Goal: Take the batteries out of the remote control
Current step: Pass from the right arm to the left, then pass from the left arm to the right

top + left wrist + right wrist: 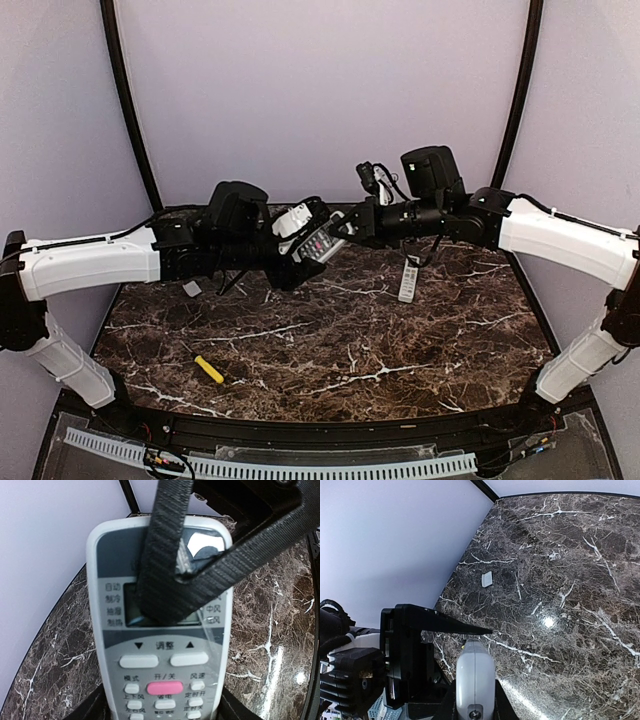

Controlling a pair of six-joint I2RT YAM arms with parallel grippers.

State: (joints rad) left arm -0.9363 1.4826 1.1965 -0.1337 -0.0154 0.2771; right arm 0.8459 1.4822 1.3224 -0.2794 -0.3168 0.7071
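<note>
Marble table (330, 350) | white remote (162, 650), grey face, pink button (165, 687) | right end effector (298, 252) grips

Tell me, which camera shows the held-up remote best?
The left wrist view: the remote fills the picture, with its buttons and labels facing the camera. The top view shows the remote small and tilted. The right wrist view shows only a narrow pale edge, probably it.

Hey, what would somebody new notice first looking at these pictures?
A white remote hangs in mid-air between the left arm and the right arm, above the far side of the dark marble table. A second remote lies flat on the table right of it, and a yellow-handled screwdriver sits near the front left.
</note>
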